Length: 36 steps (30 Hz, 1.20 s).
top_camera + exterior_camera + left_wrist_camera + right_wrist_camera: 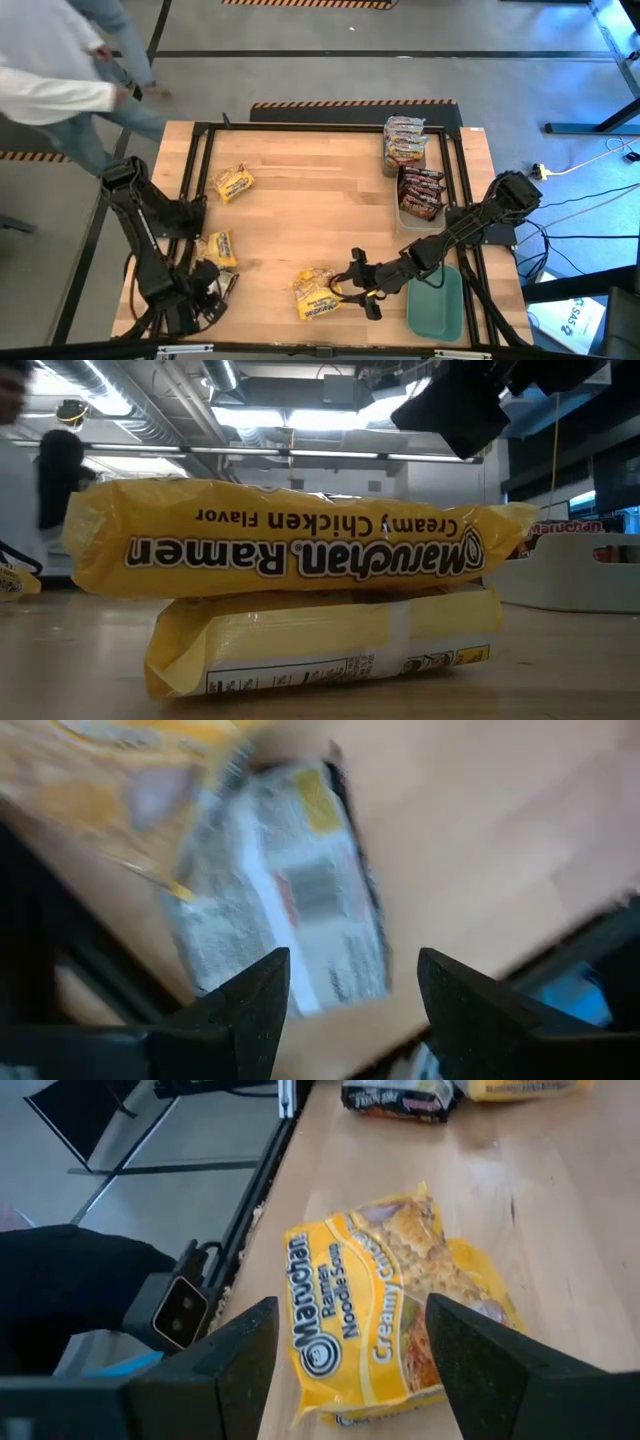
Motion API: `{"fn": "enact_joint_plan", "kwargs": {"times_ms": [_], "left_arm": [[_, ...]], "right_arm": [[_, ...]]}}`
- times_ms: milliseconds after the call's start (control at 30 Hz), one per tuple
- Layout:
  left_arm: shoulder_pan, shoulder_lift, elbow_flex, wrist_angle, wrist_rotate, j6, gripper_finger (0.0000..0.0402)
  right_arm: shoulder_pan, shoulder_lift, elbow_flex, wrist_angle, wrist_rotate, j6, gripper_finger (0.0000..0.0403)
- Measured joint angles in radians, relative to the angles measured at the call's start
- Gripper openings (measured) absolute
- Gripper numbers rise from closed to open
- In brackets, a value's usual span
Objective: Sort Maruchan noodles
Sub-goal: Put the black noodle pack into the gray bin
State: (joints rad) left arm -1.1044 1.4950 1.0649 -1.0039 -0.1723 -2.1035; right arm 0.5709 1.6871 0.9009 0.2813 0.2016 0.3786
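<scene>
Sorting is being carried out and looks roughly half done. Silvery-pink packets are already being kept in a separate bin behind the dark packets in the clear tray (402,214) at the bench's (310,210) right edge. Yellow packets (316,294) are being left loose on the bench. The right claw (352,290), fingers apart and empty, is being held just beside the stacked yellow pair. The left claw (350,1020), also apart, is being held over a silvery packet (285,910).
</scene>
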Motion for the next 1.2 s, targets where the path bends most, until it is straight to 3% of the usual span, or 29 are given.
{"fn": "enact_joint_plan", "kwargs": {"times_ms": [167,467,667,933,1200], "left_arm": [[-0.013,0.037,0.000,0.017,-0.057,0.014,0.0220],[0.034,0.103,-0.001,0.004,-0.027,0.081,0.0275],[0.054,0.172,-0.002,0.043,0.000,0.173,0.0281],[0.132,0.189,-0.002,0.156,-0.103,0.344,0.0273],[0.257,0.189,-0.002,0.167,-0.250,0.559,0.0273]], "right_arm": [[0.000,0.000,0.000,0.021,0.001,-0.041,0.0237],[-0.002,0.001,0.000,0.021,0.000,-0.038,0.0237],[-0.002,0.001,0.000,0.021,0.000,-0.036,0.0237],[-0.002,0.002,0.000,0.039,0.000,-0.035,0.0237],[-0.002,0.002,0.000,0.061,0.000,-0.035,0.0237]]}}
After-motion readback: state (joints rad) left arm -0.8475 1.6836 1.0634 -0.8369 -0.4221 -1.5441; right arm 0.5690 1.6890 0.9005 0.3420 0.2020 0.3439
